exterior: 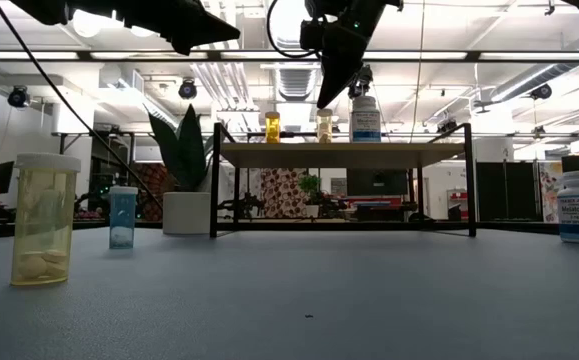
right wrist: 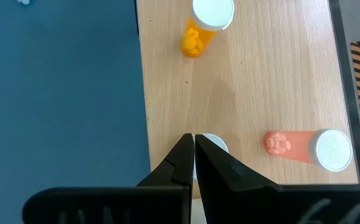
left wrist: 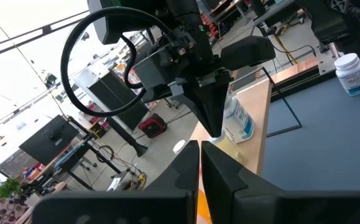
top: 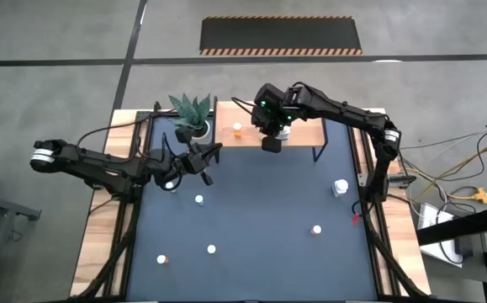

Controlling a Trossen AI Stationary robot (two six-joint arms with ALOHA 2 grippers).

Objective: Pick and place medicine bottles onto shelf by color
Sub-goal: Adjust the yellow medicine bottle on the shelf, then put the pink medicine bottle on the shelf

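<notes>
Medicine bottles (right wrist: 199, 29) | four on shelf (top: 302, 133) | our right tool (right wrist: 193, 144) together, empty above shelf | next: fetch tabletop bottle (top: 340, 187)

The dark blue tabletop (top: 251, 210) with wooden edges carries a light-wood shelf (top: 306, 133) on thin black legs along its far edge, and a white plant pot (top: 199, 130) just beside the shelf near the far left corner. On the shelf stand an orange bottle (right wrist: 201, 31), a pink-red bottle (right wrist: 304, 148), a yellow bottle and a white bottle with a blue label (exterior: 365, 118). Loose on the tabletop: a larger white bottle (top: 341, 187) near the right edge, and small white-capped bottles at mid-table (top: 199, 199), right of centre (top: 316, 229), and two near the front edge (top: 211, 249) (top: 162, 260).
</notes>
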